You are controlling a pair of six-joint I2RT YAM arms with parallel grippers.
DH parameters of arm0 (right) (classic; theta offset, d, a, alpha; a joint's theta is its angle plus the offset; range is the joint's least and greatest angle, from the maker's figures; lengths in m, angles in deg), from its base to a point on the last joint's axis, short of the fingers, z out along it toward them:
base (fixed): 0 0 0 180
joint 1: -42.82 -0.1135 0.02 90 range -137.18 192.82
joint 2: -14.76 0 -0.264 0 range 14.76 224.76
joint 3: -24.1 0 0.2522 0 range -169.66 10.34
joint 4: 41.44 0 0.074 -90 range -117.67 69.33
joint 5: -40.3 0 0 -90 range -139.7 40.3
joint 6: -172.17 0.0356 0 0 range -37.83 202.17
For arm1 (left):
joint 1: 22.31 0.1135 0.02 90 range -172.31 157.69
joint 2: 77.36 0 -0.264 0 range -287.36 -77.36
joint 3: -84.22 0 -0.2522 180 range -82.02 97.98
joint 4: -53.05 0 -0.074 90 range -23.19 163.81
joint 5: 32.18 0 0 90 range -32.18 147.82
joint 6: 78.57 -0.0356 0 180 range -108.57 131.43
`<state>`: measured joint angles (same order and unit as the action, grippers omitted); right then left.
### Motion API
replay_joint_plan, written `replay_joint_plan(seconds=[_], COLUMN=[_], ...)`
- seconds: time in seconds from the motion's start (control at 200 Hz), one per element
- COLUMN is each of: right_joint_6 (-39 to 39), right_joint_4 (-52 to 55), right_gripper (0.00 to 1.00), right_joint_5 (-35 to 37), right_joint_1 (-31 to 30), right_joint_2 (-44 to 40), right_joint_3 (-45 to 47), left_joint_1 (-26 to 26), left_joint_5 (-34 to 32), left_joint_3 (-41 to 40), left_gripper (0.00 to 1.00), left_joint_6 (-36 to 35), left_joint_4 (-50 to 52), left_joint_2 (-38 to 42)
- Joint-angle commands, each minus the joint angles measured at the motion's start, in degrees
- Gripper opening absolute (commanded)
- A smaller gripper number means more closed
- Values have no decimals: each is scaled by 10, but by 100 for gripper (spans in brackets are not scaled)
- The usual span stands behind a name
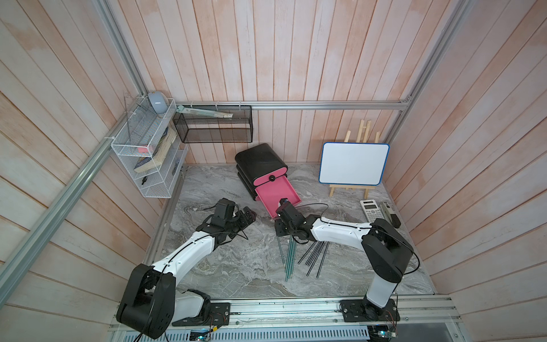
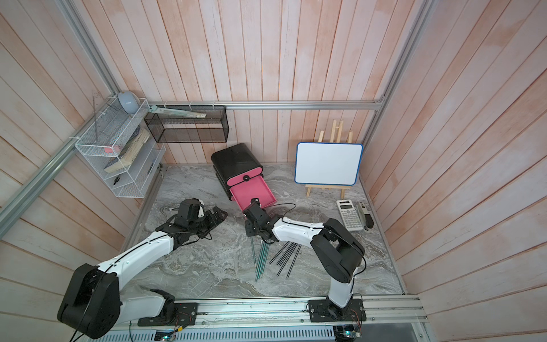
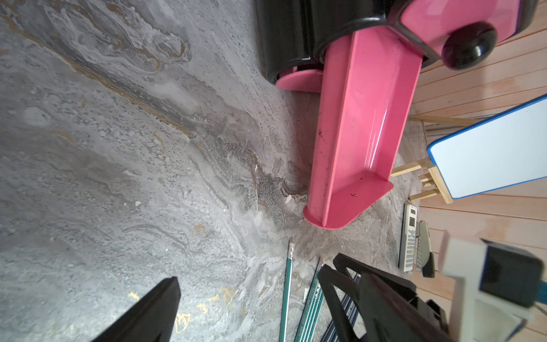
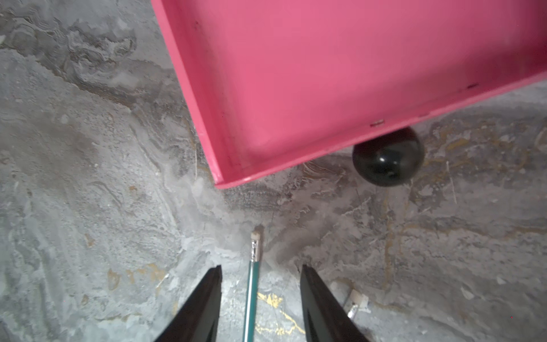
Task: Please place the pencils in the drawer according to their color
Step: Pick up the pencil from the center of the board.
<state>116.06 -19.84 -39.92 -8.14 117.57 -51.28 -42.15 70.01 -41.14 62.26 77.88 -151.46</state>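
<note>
"Right wrist view, entry one: state of the right pincer (image 4: 261, 268)?"

"Released. Its jaws stand apart with one teal-green pencil (image 4: 251, 296) running between them and touching neither, so nothing is grasped. Whether the tips are down at the marble tabletop (image 4: 88, 207) or above it, I cannot tell."

"Entry two: the drawer?"

"Pink drawer (image 4: 296, 74), pulled out and bare inside. It sits just ahead of the pincer tips, beyond the pencil's eraser end. Its round black knob (image 4: 387, 161) is ahead and off to one side. In a top view it is the tray under the shut top one of the black cabinet (image 1: 260, 160)."

"Remaining stock?"

"Teal-green pencils (image 1: 288, 260) in a loose bundle, trailing back under the right pincer's wrist. Black pencils (image 1: 315, 257) are fanned just beside them, under that forearm. All are on the table, none in the drawer."

"Left pincer (image 1: 248, 214)?"

"Released and empty, off to the right pincer's side, well apart from the pencils."

"Step in hand?"

"By my reading, pick-up of a teal-green pencil. The next move calls for closing squarely on the thin shaft without rolling it and lifting it clear of its neighbours. Then it goes forward over the drawer's front wall, to be laid lengthwise."
</note>
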Motion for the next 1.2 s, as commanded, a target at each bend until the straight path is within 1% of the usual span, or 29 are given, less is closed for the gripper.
replay_joint_plan(seconds=[0.0,0.12,0.25,0.78,1.195], right_joint_6=[0,-6,-7,-28,-41], right_joint_4=[-43,-62,-71,-69,-35], right_gripper=[45,42,42,40,32], right_joint_5=[34,50,53,34,22], right_joint_1=[-10,-16,-18,-24,-24], right_joint_2=[-11,-6,4,64,101], right_joint_3=[31,44,42,-4,-37], left_joint_1=[-2,-2,-2,-2,-2], left_joint_5=[6,6,6,4,2], left_joint_3=[-12,-11,-10,-9,-12], left_gripper=[100,99,100,99,99], left_joint_6=[-2,-1,-3,-1,0], left_joint_4=[-8,-6,-5,-4,-5], left_joint_2=[6,6,6,3,4])
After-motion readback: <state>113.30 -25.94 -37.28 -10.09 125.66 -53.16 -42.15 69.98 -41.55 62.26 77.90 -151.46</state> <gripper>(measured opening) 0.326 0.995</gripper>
